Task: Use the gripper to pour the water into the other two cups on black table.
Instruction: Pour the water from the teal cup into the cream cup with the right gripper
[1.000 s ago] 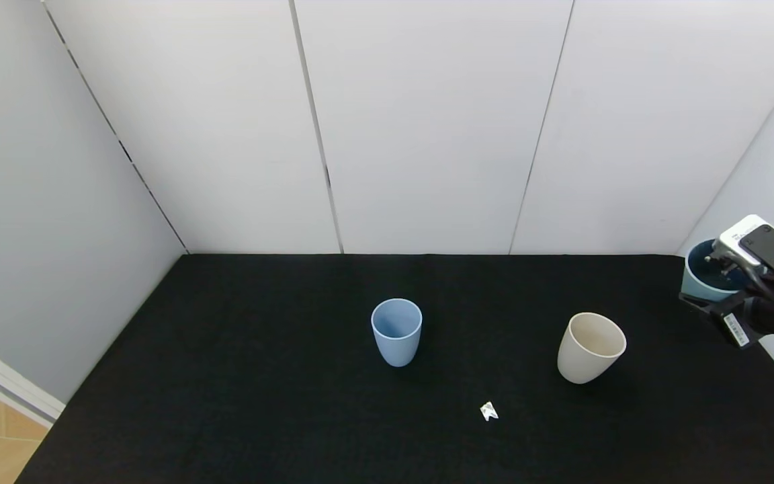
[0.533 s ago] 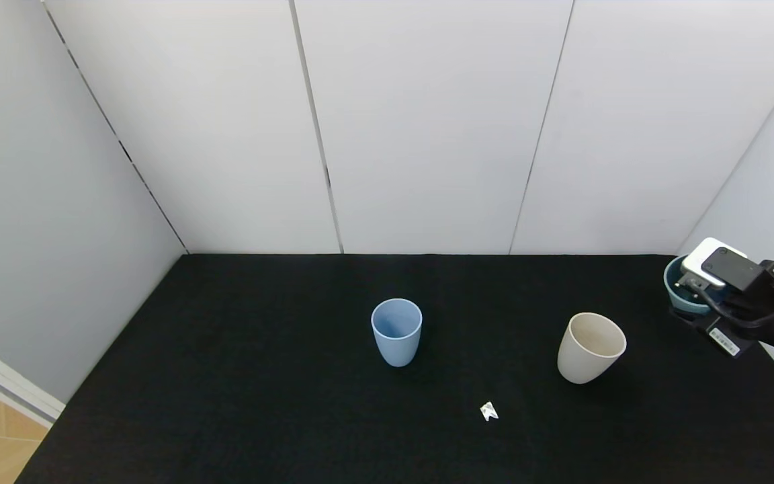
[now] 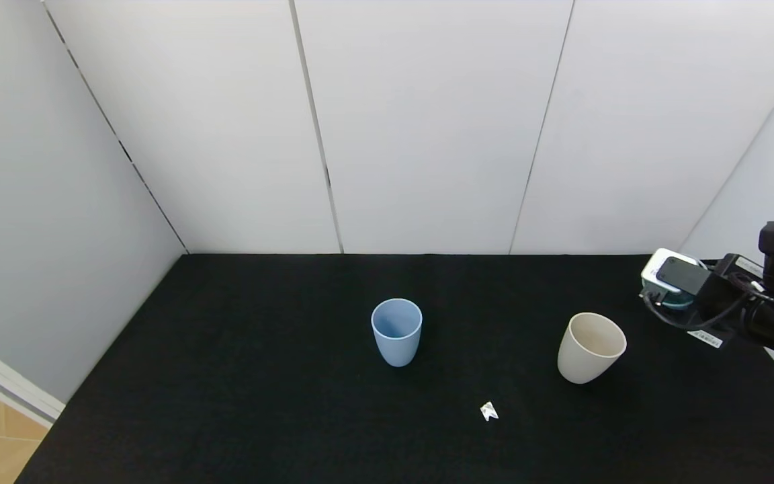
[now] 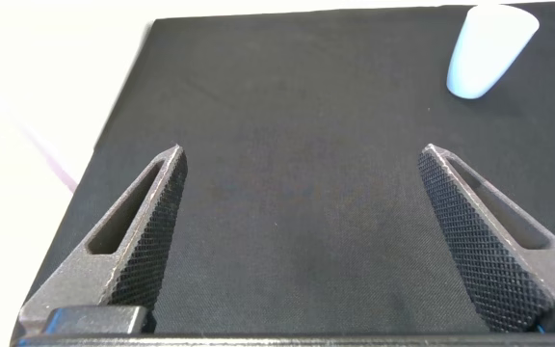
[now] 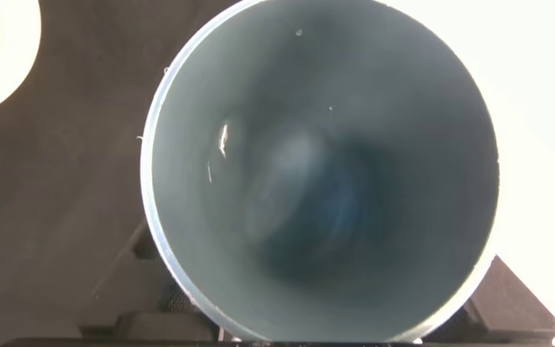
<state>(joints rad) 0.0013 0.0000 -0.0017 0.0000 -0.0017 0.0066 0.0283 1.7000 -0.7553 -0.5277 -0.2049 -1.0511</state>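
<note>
Left to right on the black table (image 3: 226, 376): the left gripper (image 4: 302, 241), seen only in its own wrist view, is held well above bare cloth with its jaws spread wide and nothing between them, and is judged to be parked. The blue cup (image 3: 396, 331) stands upright near the table's centre. A small white scrap (image 3: 489, 411) lies on the cloth in front, between the two cups. The beige cup (image 3: 590, 347) stands upright further right. At the right edge the right gripper (image 3: 670, 296) is raised above the table, just right of the beige cup, and is clenched on the teal cup (image 5: 321, 169), whose rim is mostly hidden under the wrist camera in the head view. In the right wrist view a faint glint inside the teal cup is taken to be water (image 5: 222, 140). No water can be made out in the blue or beige cup, so both pours are judged to remain.
</note>
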